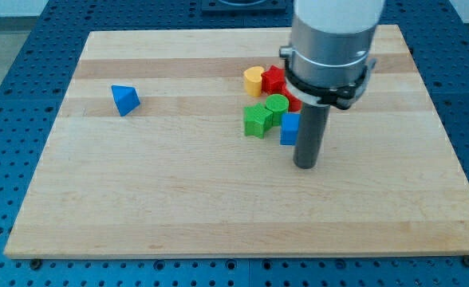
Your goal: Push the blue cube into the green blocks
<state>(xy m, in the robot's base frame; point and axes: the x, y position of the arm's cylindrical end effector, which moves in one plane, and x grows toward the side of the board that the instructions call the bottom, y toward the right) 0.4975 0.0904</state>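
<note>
The blue cube (289, 128) sits right of centre on the wooden board (179, 191), touching the green blocks on its left. A green star-shaped block (257, 120) and a green round block (277, 105) stand side by side just left of the cube. My tip (305, 165) rests on the board just right of and below the blue cube, close to its right side. The arm's grey body hides the area above the cube.
A yellow block (254, 80) and a red star-shaped block (273, 78) lie above the green blocks. Another red block (293, 102) is partly hidden behind the arm. A blue triangular block (125, 99) sits far to the left.
</note>
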